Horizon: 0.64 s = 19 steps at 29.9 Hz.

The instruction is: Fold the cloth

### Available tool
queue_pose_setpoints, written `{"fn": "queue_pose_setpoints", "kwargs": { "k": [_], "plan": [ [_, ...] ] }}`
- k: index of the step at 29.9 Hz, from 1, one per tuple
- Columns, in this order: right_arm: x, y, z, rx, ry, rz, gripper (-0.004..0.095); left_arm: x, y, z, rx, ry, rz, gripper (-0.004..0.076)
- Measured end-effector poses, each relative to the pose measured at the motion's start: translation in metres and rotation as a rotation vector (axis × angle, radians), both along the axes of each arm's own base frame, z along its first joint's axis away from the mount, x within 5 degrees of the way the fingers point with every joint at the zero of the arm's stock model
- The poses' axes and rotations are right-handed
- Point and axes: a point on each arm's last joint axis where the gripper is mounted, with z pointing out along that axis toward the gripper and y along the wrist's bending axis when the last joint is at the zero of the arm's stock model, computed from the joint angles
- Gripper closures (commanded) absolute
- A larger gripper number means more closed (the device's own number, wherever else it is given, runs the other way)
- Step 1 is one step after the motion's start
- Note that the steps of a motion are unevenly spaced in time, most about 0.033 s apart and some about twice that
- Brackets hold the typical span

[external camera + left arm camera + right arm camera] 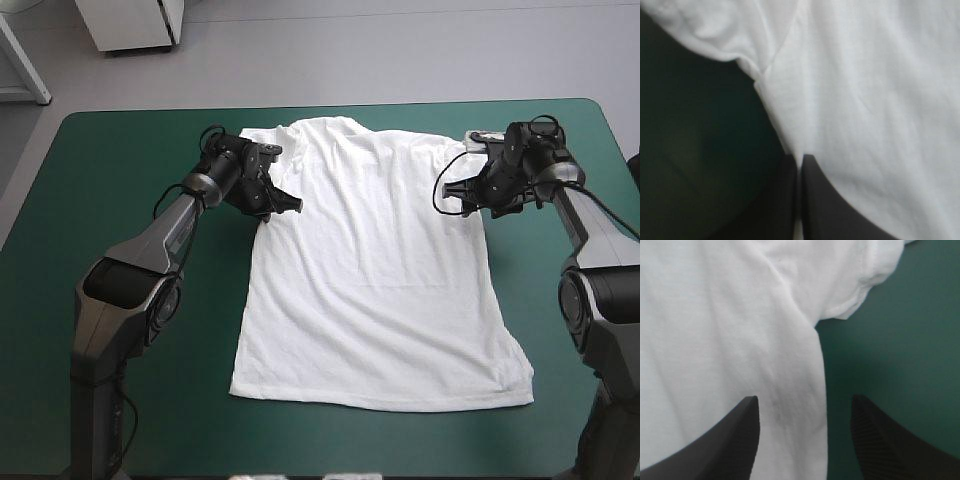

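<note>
Across the upper part of the frame, my left gripper (290,203) pinches the T-shirt (375,280) at one side edge, while my right gripper (450,195), agape astride the other, should bite equally deep.

Bare teal-green desk (120,170) lies open on both sides of the T-shirt (375,270) and along its near hem. The left tool (295,203) occupies one armpit, pinched onto the cloth's edge. The right tool (447,195), fingers apart, straddles the opposite side edge below the sleeve. Between them the shirt's middle is unobstructed.
</note>
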Motion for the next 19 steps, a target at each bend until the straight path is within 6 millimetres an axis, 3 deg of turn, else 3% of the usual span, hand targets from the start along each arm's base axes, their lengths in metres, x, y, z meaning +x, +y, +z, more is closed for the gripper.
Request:
{"fn": "queue_pose_setpoints", "kwargs": {
  "k": [6, 9, 12, 16, 19],
  "plan": [
    [0.012, 0.003, -0.031, 0.022, 0.034, -0.010, 0.0383, 0.000, 0.000, 0.000, 0.000, 0.000, 0.000, 0.0731],
    [0.014, 0.003, -0.032, 0.024, 0.028, -0.011, 0.0428, 0.000, 0.000, 0.000, 0.000, 0.000, 0.000, 0.0731],
    [0.015, 0.003, -0.034, 0.027, 0.031, -0.011, 0.0582, 0.000, 0.000, 0.000, 0.000, 0.000, 0.000, 0.0731],
    [0.017, 0.003, -0.037, 0.024, 0.034, -0.011, 0.0931, 0.000, 0.000, 0.000, 0.001, -0.001, -0.003, 0.0731],
    [0.017, 0.003, -0.037, 0.027, 0.037, -0.010, 0.0925, 0.000, 0.000, 0.000, -0.005, 0.001, -0.002, 0.0731]
  ]
}}
